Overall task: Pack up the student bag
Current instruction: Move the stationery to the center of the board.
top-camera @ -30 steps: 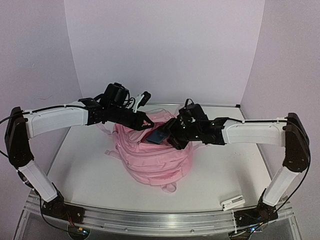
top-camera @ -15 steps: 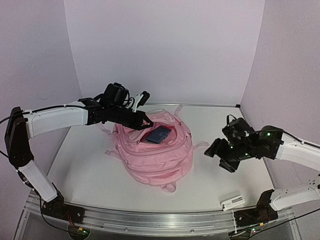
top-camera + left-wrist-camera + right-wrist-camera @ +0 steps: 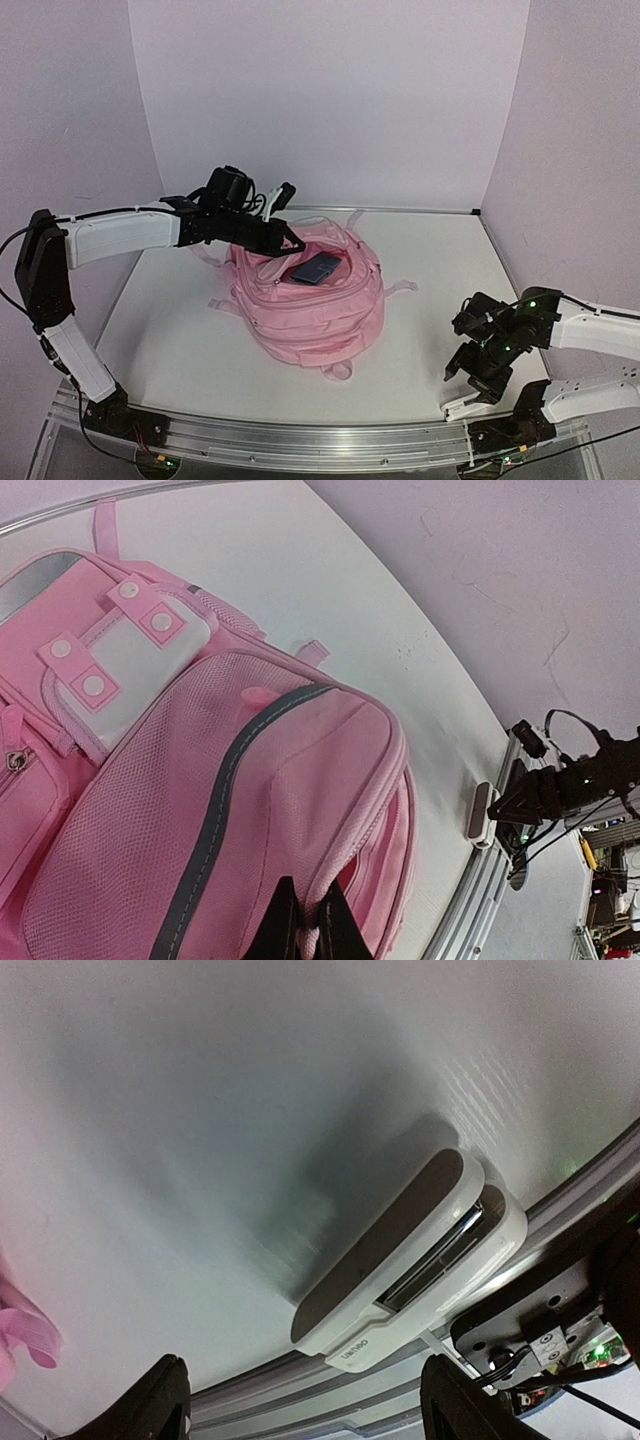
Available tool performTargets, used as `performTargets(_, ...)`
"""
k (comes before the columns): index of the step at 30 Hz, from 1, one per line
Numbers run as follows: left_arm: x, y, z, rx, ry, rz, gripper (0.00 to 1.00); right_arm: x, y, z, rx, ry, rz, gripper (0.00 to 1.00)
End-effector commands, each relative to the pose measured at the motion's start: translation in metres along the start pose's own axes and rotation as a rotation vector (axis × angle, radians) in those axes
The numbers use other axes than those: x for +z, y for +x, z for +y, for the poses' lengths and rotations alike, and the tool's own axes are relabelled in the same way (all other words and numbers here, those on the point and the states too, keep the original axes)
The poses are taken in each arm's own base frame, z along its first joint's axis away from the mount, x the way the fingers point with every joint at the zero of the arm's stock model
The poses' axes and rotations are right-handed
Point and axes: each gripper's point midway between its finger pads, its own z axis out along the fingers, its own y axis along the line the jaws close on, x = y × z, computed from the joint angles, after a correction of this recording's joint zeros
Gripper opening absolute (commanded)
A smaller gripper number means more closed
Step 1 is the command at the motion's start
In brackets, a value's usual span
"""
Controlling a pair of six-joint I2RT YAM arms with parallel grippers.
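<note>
Pale lilac walls enclose a white table edged in front by an aluminium rail.

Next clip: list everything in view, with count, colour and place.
student bag: one, pink, middle of the table, top open
flat item: one, dark blue, lying in the bag's open top
stapler-like device: one, white with a dark top, near right edge of the table, by the rail
table: one, white
left gripper: one, black, shut on the rim of the bag's opening
right gripper: one, black, open, above the stapler-like device, not touching it
</note>
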Motion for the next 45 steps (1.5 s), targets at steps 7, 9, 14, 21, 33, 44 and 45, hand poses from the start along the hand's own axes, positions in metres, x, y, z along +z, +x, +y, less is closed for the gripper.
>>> performTargets(7,-0.027,-0.067,-0.007,0.061,0.050,-0.214,0.00,0.036,0.008,0.022,0.035,0.012,0.049,0.67)
performTargets(9,-0.028,-0.067,-0.008,0.059,0.053,-0.213,0.00,0.041,0.003,0.022,0.019,0.032,0.020,0.65)
performTargets(14,-0.034,-0.067,-0.008,0.062,0.042,-0.220,0.00,0.047,0.000,0.024,0.002,0.041,0.003,0.63)
performTargets(21,-0.041,-0.067,-0.009,0.054,0.037,-0.233,0.00,0.036,-0.011,0.078,-0.026,-0.166,-0.068,0.57)
performTargets(33,-0.048,-0.070,-0.011,0.049,0.026,-0.246,0.00,-0.004,-0.047,0.172,-0.155,-0.372,-0.329,0.56)
performTargets(44,-0.056,-0.063,-0.008,0.037,-0.008,-0.255,0.00,0.003,-0.051,0.101,-0.125,-0.084,-0.254,0.98)
performTargets(45,-0.056,-0.064,-0.008,0.036,-0.004,-0.257,0.00,0.004,-0.049,0.095,-0.102,-0.094,-0.238,0.98)
